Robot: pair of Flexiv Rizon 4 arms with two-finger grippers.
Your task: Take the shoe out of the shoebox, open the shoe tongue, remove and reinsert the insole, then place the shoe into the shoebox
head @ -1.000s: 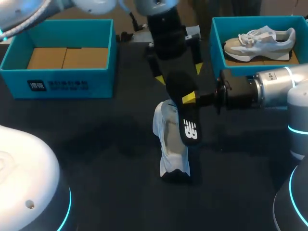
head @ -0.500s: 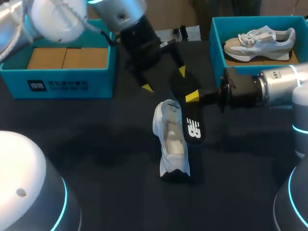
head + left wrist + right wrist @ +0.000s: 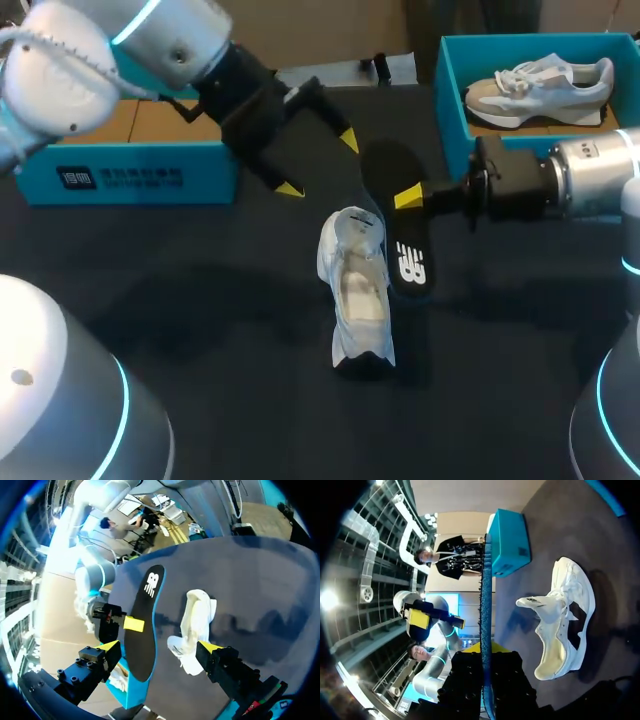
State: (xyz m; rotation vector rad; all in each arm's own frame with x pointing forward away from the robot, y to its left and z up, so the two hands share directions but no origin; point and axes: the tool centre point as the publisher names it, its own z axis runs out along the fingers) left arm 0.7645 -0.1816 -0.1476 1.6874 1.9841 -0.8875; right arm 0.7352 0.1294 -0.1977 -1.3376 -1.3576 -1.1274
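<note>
Shoe (image 3: 355,290), white and soft-sided, lies mid-table (image 3: 200,300) on matte black. Two teal shoeboxes sit in the far corners, left shoebox (image 3: 130,170) and right shoebox (image 3: 450,90), which holds a second shoe (image 3: 545,90). The right gripper (image 3: 410,198) pinches the single flat black insole (image 3: 408,262). The left gripper (image 3: 318,165) gapes.

From the left wrist, the insole (image 3: 145,630) and shoe (image 3: 195,625) lie ahead of the spread left gripper (image 3: 160,647).

From the right wrist, the clamped insole (image 3: 485,605) is edge-on and blue-edged.

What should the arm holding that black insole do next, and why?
Probably swing the flat black insole over the white sneaker and lower it into the open mouth. The right gripper holds it just beside the sneaker, whose inside looks empty.
</note>
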